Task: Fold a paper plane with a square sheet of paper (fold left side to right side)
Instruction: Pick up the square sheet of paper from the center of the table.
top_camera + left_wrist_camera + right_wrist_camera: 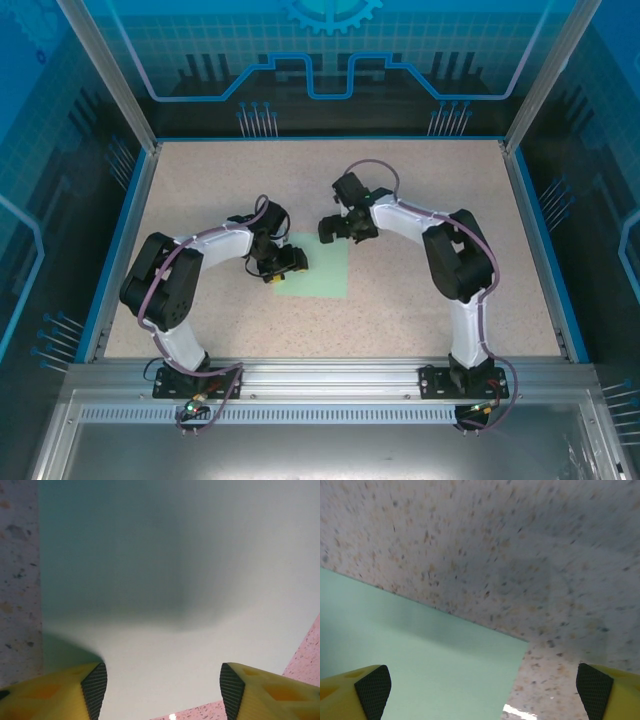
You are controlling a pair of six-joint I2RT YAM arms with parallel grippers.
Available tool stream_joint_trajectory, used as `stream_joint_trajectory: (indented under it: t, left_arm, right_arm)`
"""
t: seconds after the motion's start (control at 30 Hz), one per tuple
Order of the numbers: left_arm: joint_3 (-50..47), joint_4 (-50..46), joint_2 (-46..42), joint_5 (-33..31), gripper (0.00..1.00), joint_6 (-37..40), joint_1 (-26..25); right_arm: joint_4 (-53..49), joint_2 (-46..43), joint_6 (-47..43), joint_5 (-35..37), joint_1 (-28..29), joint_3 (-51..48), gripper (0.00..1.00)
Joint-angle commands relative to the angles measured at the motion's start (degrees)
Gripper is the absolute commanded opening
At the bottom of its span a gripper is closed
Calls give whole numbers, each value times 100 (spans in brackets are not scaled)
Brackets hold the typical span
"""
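Paper (325, 275) on the counter (430, 190) sits under my left jaws, apart at its left edge; my right jaws gape by its far corner. A shallow pinch could crumple it.

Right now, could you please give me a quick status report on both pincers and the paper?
Left pincer open, over square sheet of paper, left side. Right pincer open, at its far corner. Sheet unfolded, nothing blocking.

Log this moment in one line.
square sheet of paper: on table | left gripper: open, at its left edge | right gripper: open, near far-right corner
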Motion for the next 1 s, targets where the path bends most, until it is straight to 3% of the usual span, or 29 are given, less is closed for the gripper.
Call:
stream_joint_trajectory:
  t: [0.0, 0.37, 0.7, 0.8, 0.97]
  left_arm:
    - [-213, 21, 94, -18, 62, 42, 23]
    - [-351, 140, 334, -113, 49, 37, 22]
    - [-417, 346, 311, -73, 45, -28, 22]
    - [-391, 379, 275, -37, 45, -32, 23]
    - [-351, 497, 56, 42, 45, -59, 38]
  right_arm:
    - [-435, 208, 149, 53, 170, 209, 99]
    - [-502, 326, 226, -639, 538, 108, 98]
    - [-549, 146, 236, -884, 754, 105, 94]
    - [-590, 136, 188, -920, 756, 120, 88]
    - [-536, 136, 90, -1221, 741, 113, 69]
